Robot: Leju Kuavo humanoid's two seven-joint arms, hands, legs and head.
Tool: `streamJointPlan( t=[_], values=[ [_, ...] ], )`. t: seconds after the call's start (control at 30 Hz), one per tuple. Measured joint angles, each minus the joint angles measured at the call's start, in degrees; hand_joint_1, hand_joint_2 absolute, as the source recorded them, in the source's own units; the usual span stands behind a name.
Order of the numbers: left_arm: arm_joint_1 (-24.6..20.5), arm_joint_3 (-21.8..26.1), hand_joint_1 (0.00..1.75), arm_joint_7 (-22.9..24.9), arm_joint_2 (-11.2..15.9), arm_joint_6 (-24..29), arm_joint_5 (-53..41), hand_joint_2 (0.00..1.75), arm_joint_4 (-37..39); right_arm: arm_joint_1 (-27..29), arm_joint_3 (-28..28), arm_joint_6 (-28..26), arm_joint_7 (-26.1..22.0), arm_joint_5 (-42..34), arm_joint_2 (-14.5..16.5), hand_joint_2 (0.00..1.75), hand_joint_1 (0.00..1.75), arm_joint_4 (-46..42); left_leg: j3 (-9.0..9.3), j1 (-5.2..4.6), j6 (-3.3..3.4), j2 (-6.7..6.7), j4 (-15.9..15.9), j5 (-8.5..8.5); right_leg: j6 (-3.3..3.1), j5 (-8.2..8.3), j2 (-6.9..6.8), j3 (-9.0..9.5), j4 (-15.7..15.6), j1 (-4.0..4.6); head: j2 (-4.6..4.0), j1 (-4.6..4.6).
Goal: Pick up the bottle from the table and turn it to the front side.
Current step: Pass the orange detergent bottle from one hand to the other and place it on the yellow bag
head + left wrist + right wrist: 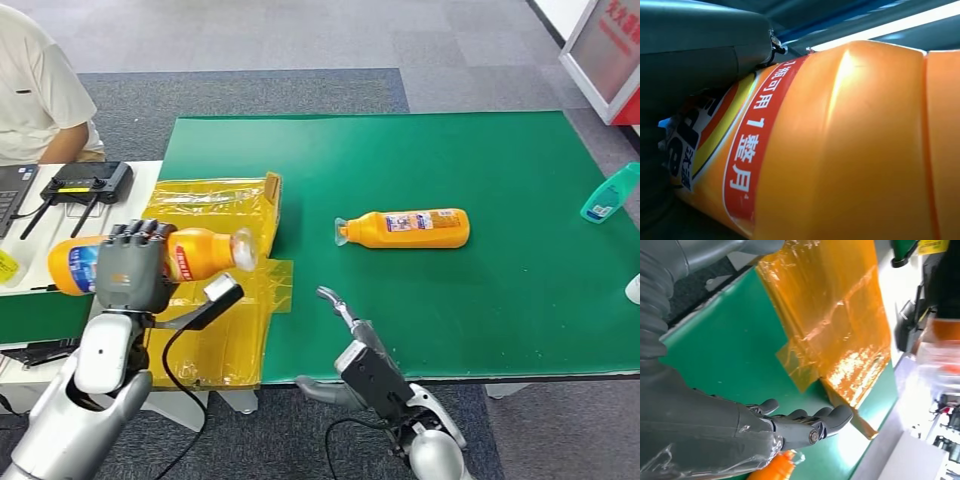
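Left robot hand [132,268] wrapped around an orange bottle [192,252], lifted clear over the yellow plastic sheet [226,200], long axis level, cap end toward the right arm. Right robot hand [355,340] empty, fingers loosely extended, held well above the worktop [453,150] near its edge. Second orange bottle [407,228] lying on its side beyond the right robot hand.

Grey carpet tiles [317,40] cover the floor, a darker grey strip running just behind the green-topped table [490,310]. A white side desk [30,262] stands at the table's left end. A red-and-white signboard [610,55] leans in the far right corner.
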Motion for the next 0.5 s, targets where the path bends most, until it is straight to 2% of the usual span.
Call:
streamJointPlan(
  t=[0.07,0.13,0.33,0.5],
  values=[
    [-2.3,-1.9,1.75,-4.1,0.4,0.9,0.0,1.75,5.7,-1.5,0.5,0.0,-0.7,-0.8,-0.1,1.75,0.0,0.9,0.0,-0.01,0.0,0.01,0.0,0.01,0.03,0.03,0.0,-0.03,0.0,-0.02,0.0,-0.01],
    [-4.5,-3.5,1.75,-6.2,-0.1,1.2,0.0,1.75,11.5,-2.7,1.1,0.0,-1.0,-1.3,-0.1,1.75,0.0,1.6,-0.01,-0.01,0.01,0.01,0.0,0.02,0.06,0.06,0.0,-0.04,0.0,-0.03,0.0,-0.01],
    [-10.6,-6.7,1.75,-9.1,-3.2,-0.2,0.0,1.75,24.2,-4.7,2.6,0.0,-1.1,-1.6,-0.4,1.75,0.0,2.5,-0.05,-0.01,0.0,0.0,0.0,0.04,0.08,0.06,0.01,-0.05,0.0,-0.02,0.0,-0.01],
    [-13.1,-8.1,1.75,-9.7,-5.6,-0.4,0.0,1.75,30.1,-5.4,3.0,0.0,-1.1,-1.7,-0.5,1.75,0.0,2.8,-0.09,-0.01,0.0,0.0,0.0,0.03,0.07,0.06,0.01,-0.08,0.0,-0.02,0.0,0.0]
  ],
)
